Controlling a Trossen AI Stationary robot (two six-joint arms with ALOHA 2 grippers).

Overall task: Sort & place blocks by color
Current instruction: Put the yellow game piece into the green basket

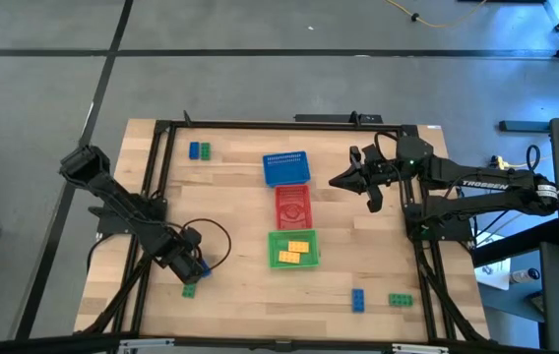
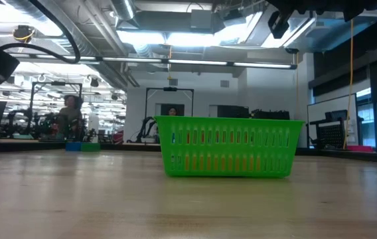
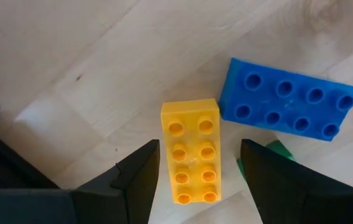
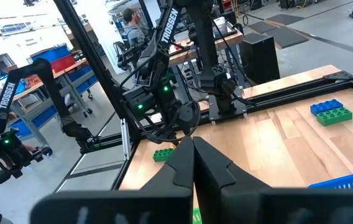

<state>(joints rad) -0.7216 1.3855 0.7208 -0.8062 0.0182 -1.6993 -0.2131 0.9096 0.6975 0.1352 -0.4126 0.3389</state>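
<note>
A: Item one, left gripper (image 3: 195, 180)?
B: At the worktop's (image 1: 240, 187) 8 o'clock corner. Fingers (image 3: 136, 180) spread apart, straddling a yellow block (image 3: 192, 152) lying flat; a blue block (image 3: 288, 99) touches that block's corner.

A: Right gripper (image 1: 339, 182)?
B: Raised at 2 o'clock, fingers pressed together, empty.

A: Baskets?
B: Centre column: blue basket (image 1: 286, 169), red basket (image 1: 293, 206), green basket (image 1: 292, 249) holding two yellow blocks (image 1: 293, 252).

A: Loose blocks?
B: Blue-and-green pair (image 1: 199, 150) at 11 o'clock; blue (image 1: 357, 300) and green (image 1: 400, 299) at 5 o'clock; green (image 1: 189, 290) at 7 o'clock.
</note>
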